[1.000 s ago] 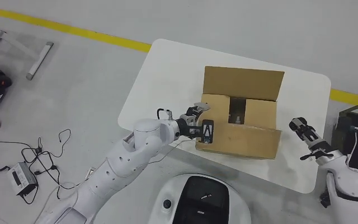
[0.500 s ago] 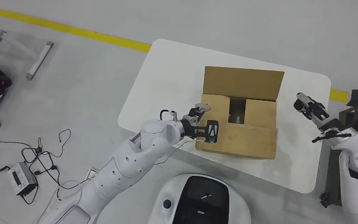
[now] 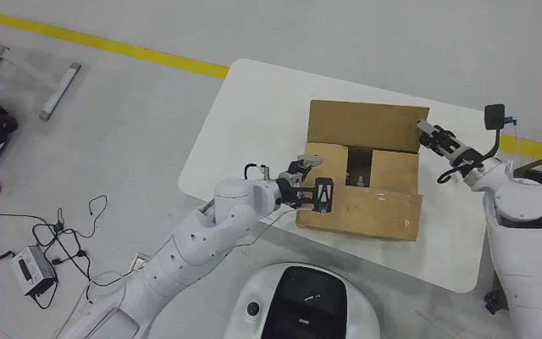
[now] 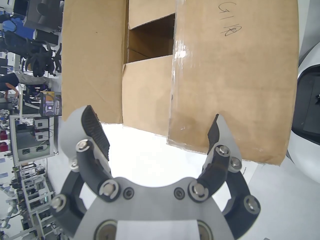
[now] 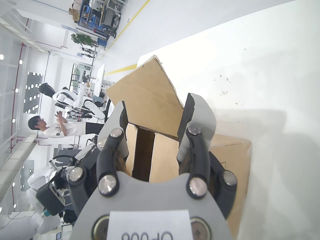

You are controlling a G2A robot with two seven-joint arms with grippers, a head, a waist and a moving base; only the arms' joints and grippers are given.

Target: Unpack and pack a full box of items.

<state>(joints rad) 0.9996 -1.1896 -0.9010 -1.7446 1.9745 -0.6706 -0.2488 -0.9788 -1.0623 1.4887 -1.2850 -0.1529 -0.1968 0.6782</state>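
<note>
A brown cardboard box [image 3: 364, 208] stands on the white table [image 3: 246, 119]. Its far flap [image 3: 368, 125] is folded back and open, while the side flaps and near flap lie inward, leaving a dark gap [image 3: 360, 169] in the middle. My left gripper [image 3: 318, 176] is open at the box's left side, level with the near flap's edge [image 4: 225, 76]. Open too, my right gripper [image 3: 423, 129] sits at the far flap's right corner, and that corner [image 5: 155, 93] lies between its fingers.
Bare table lies left of the box and to its right [image 3: 457, 229]. A yellow floor line [image 3: 127, 49] runs behind the table. Cables and a power brick [image 3: 34, 267] lie on the floor at the left.
My right arm has swung from the table's near right side up to the far flap's right corner. My left gripper has edged a little closer to the box.
</note>
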